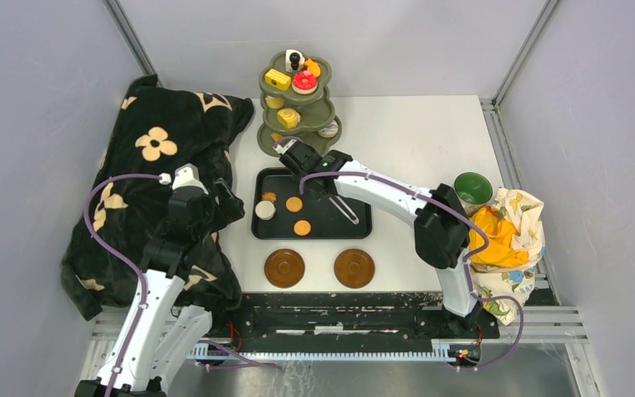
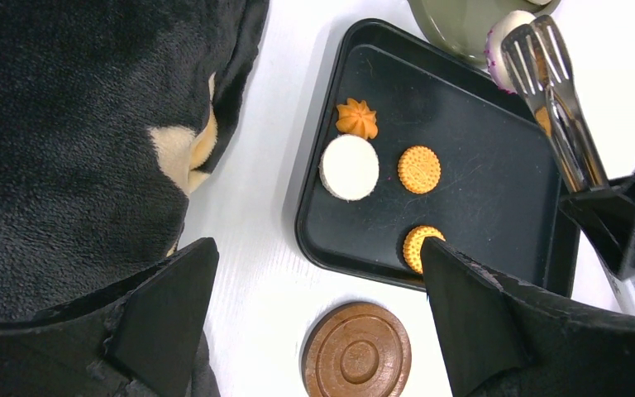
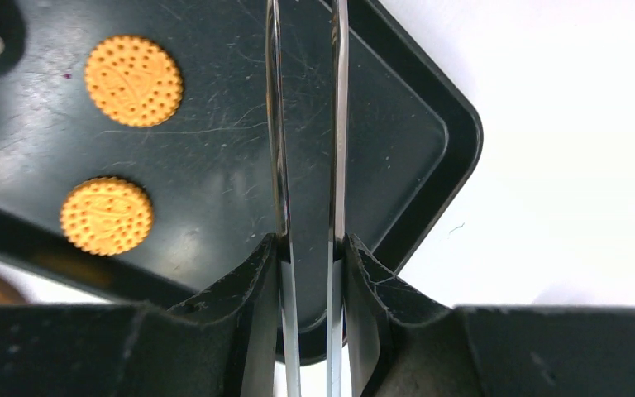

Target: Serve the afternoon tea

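The olive three-tier stand at the back carries several small pastries. On the black tray lie two round cookies, a white cake and an orange star pastry. Two brown saucers sit in front of the tray. A green mug stands at the right. My right gripper is shut on the metal tongs; their tips reach beside a white pastry at the stand. Left of the tray, my left gripper hangs open and holds nothing.
A black blanket with cream flowers fills the left side, under my left arm. A yellow patterned cloth lies bunched at the right, next to the mug. Grey walls enclose the table on three sides.
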{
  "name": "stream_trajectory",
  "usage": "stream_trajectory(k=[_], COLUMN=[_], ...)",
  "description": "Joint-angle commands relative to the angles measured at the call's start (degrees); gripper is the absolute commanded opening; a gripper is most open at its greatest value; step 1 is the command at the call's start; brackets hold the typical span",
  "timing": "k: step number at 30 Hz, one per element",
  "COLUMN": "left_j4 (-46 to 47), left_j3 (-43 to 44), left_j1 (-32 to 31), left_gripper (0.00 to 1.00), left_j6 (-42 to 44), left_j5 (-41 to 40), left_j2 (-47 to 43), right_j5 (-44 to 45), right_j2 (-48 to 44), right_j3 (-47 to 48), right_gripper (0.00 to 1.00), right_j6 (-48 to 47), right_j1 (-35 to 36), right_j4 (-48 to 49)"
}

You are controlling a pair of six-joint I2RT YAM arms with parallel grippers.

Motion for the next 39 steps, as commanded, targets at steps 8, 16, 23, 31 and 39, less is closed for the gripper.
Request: stream_trajectory(k=[8, 16, 23, 31, 39], left_j4=[1.26, 0.39, 0.05, -0.33, -0.73], left_j3=[1.77, 2.37, 2.42, 2.75, 2.94], left_j1=[-0.10, -0.07, -0.13, -0.05, -0.05], left_gripper=[0.99, 0.99, 0.99, 0.99, 0.99], left_j6=[0.75, 0.96, 1.01, 1.43, 1.27], left_j5=[-1.48, -2.25, -1.96, -2.29, -2.15], left_j2=[0.74, 0.61, 0.10, -0.38, -1.00], right_j5=[1.63, 1.94, 0.62, -3.02, -4.25], right_j2=[8.29, 17.14, 19.93, 16.97, 12.12], right_j3=[11.43, 21.37, 25.10, 23.02, 18.87], right_gripper=[0.01, 0.01, 0.16, 0.45, 0.48], right_j6=[-7.06, -8.34, -7.73, -5.76, -4.35], right_j1=[-3.38, -5.71, -6.23, -6.32, -6.32], right_j4=[0.38, -1.14, -2.67, -3.02, -1.74])
